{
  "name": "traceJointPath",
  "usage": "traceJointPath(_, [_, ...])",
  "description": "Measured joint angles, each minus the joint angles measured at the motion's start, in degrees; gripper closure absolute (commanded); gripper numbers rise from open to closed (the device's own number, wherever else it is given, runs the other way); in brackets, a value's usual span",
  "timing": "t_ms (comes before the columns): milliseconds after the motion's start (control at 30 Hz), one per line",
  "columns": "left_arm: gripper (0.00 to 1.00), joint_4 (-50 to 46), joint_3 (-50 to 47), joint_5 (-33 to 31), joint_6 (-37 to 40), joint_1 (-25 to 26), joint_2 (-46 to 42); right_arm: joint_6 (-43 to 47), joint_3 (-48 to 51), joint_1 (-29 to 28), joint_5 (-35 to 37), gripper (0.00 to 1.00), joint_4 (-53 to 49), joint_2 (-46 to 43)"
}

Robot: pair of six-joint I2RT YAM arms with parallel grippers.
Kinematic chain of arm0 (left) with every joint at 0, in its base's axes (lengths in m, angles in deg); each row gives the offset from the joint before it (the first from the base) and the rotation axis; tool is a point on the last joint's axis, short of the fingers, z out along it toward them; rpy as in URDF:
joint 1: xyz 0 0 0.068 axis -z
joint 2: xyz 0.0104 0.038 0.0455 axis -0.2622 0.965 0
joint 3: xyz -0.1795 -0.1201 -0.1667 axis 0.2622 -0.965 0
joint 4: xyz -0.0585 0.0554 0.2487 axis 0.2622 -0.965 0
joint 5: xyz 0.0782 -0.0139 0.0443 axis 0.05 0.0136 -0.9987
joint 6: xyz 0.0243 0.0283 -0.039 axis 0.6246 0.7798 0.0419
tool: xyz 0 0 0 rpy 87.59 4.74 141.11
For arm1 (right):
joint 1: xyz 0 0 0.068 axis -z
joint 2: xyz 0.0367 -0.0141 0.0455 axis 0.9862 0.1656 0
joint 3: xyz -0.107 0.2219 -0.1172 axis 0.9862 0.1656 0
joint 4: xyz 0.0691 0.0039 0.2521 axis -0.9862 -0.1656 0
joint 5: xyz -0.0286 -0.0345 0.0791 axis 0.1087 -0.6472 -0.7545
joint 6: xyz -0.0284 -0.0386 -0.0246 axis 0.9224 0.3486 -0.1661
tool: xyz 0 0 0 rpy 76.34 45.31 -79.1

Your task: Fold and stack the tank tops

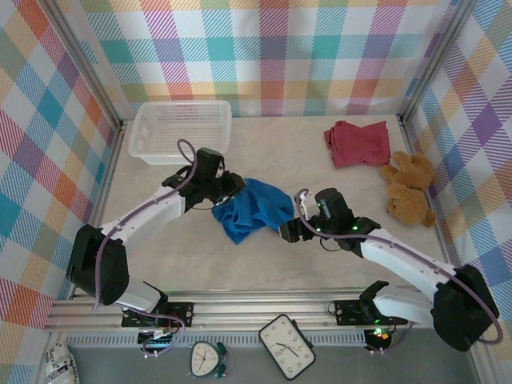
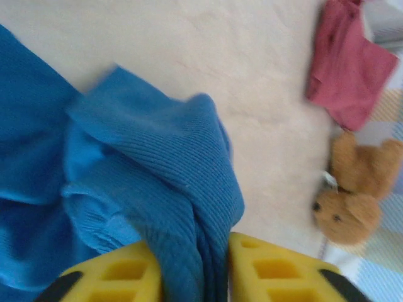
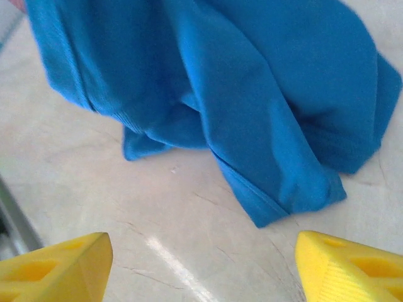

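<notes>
Between the left fingers, fold of blue tank top

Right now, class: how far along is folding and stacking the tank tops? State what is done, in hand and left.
Done: the red tank top looks folded, nothing stacked. In hand: the left pincer is shut on a fold of the crumpled blue tank top mid-table; the right pincer is open near its edge. Left: fold the blue one and stack it with the red one at the far right.
</notes>
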Motion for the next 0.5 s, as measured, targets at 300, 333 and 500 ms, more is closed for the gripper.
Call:
traceJointPath(300, [0.4, -11.4, 0.7, -4.8, 12.8, -5.3, 3.1, -3.8, -2.2, -1.5, 4.7, 0.37, 0.7, 12.2])
traceJointPath(333, [0.39, -12.2, 0.7, -4.9, 13.6, -5.2, 2.7, -4.4, -2.8, -1.5, 4.7, 0.38, 1.0, 13.2])
traceJointPath(500, [0.33, -14.4, -3.7, -5.7, 15.1, -3.5, -4.5, -7.7, -5.4, -1.5, 3.5, 0.44, 3.2, 18.4])
